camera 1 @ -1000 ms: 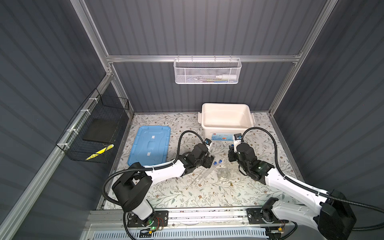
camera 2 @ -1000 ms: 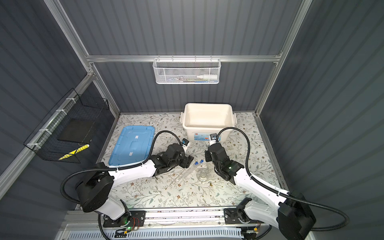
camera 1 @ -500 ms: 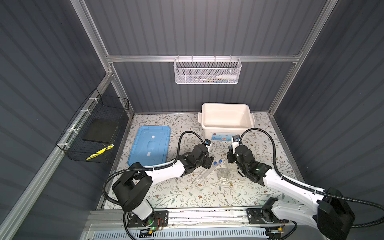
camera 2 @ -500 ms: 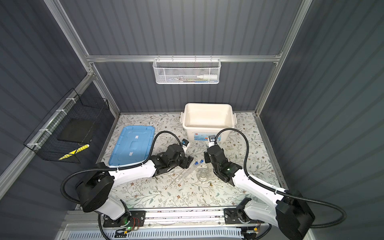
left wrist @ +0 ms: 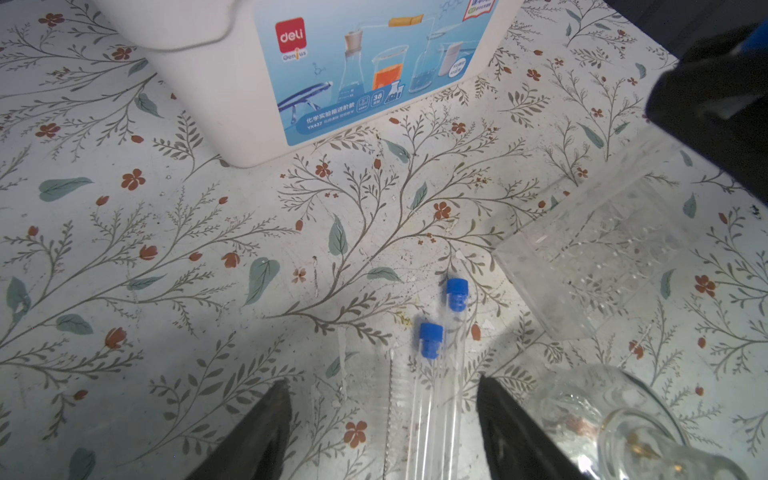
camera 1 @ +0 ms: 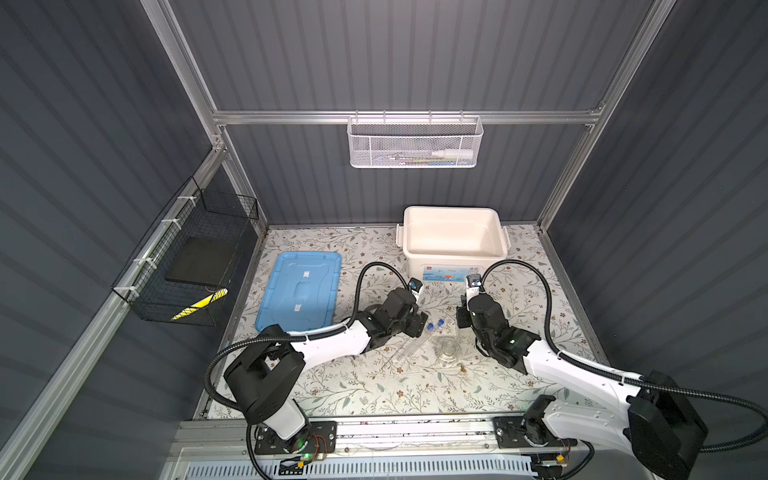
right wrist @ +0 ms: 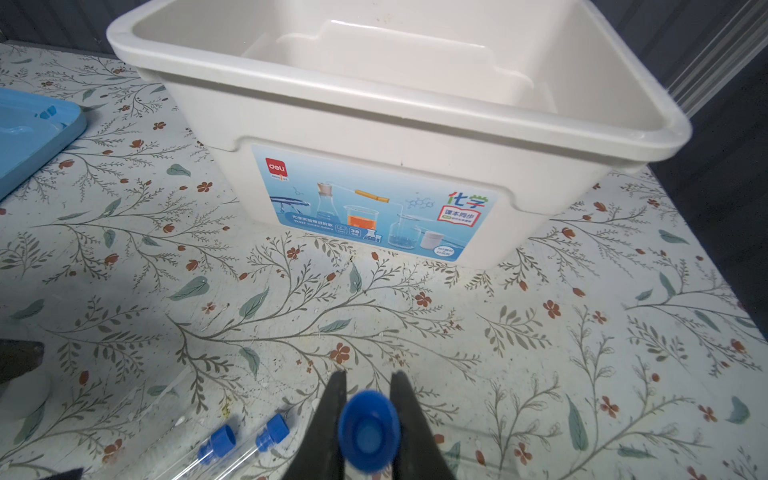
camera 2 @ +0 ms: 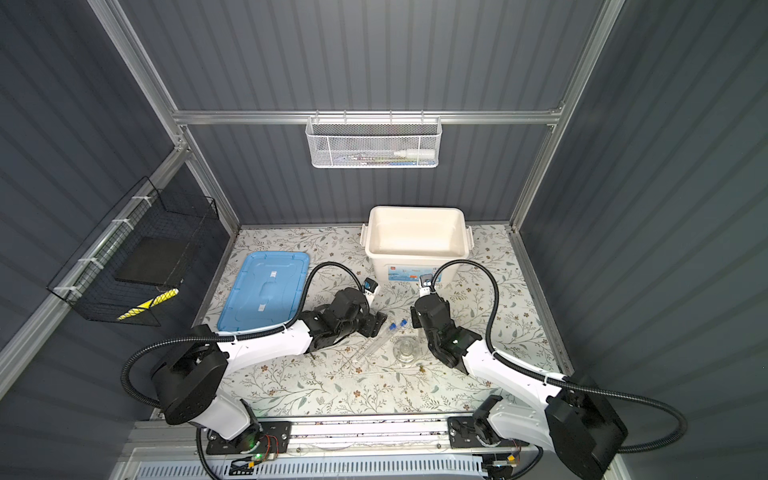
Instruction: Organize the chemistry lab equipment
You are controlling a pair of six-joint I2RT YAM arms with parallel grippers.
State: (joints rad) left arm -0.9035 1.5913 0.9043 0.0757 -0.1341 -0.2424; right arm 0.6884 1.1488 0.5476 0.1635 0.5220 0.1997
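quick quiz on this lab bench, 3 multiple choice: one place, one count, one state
1. Where is the blue lid? A) on the table, left of the white bin B) on the bin C) inside the bin
2. How many blue-capped test tubes lie loose on the table? A) one B) four C) two
3. The right gripper is: A) open, empty B) shut on a blue-capped tube C) shut on the lid
Key: 1A, lid lies beside the bin; 2C, two caps side by side; 3B, it pinches a blue cap.
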